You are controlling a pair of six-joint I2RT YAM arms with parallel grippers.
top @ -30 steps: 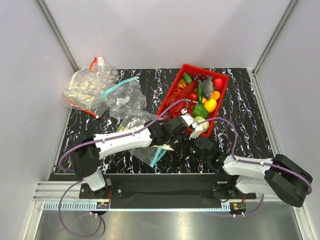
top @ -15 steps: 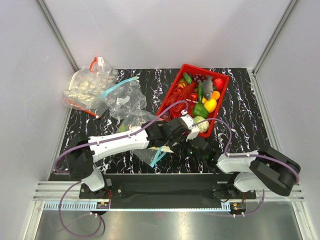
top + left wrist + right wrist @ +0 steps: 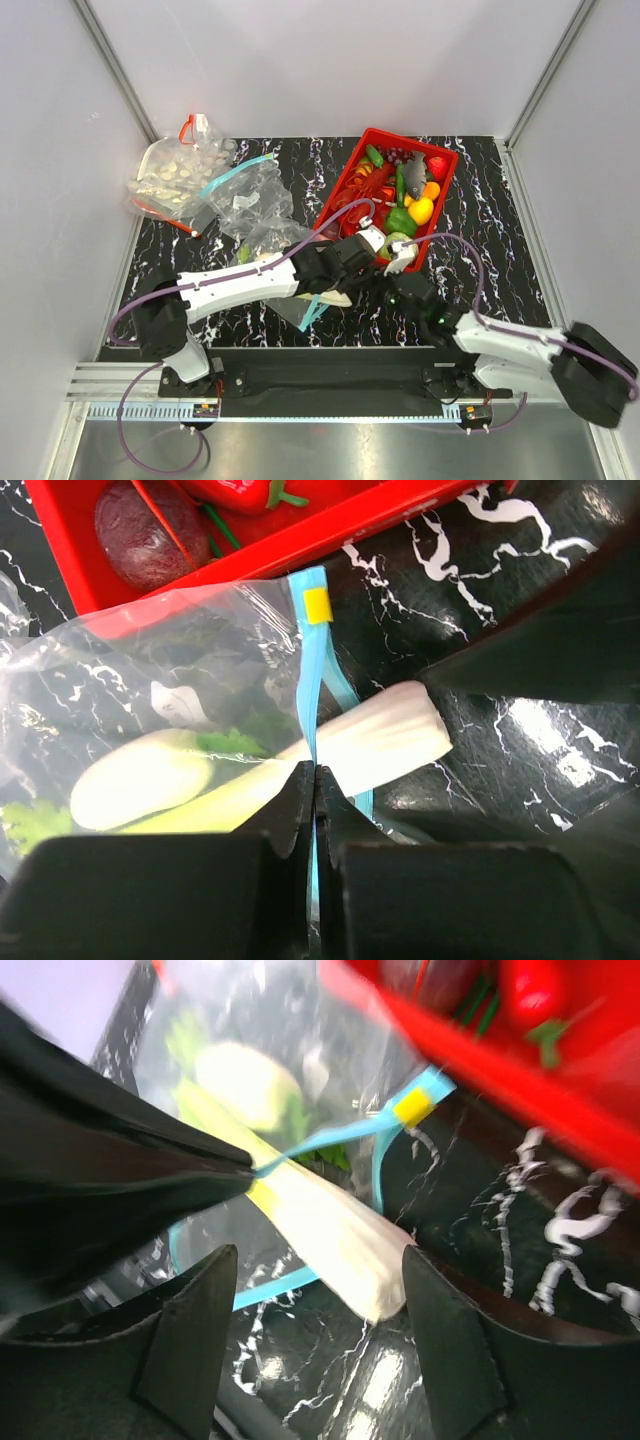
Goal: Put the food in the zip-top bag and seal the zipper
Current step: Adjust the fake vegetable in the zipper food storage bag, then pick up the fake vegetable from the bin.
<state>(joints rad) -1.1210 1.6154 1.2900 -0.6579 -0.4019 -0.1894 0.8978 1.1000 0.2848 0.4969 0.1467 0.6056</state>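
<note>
Your left gripper [image 3: 313,780] has its jaws closed almost flat together, pinching the thin teal-blue zipper strip [image 3: 308,680] of the clear, crinkly zip-top bag [image 3: 120,680]. The bag lies on the black marbled tabletop [image 3: 500,590], right against the near wall of the red plastic basket [image 3: 300,550]. Its mouth edge runs straight out from that wall.

Your right gripper [image 3: 320,1260] is spread wide and holds nothing. It sits low on the near side of the basket, facing the bag's mouth. The blunt end of the long, white-stalked toy leek [image 3: 380,735] lies in front of the gap between its fingers. Whether either finger touches the stalk, you cannot tell from these views.

By the look of it, you are partway through loading. One white, oval radish-like piece [image 3: 140,777] is inside the bag, with green leaves around it. The leek is mostly in, but its white end pokes out across the zipper line onto the tabletop. Any other food in the bag cannot be made out through the crinkled plastic, so don't count it as packed.

The zipper is not sealed. The strip's two halves are parted around the stalk, and the small yellow slider tab [image 3: 317,604] sits at the end nearest the basket. What seems left is to push the stalk fully inside, check for any remaining food, then close the strip along its whole length.
</note>
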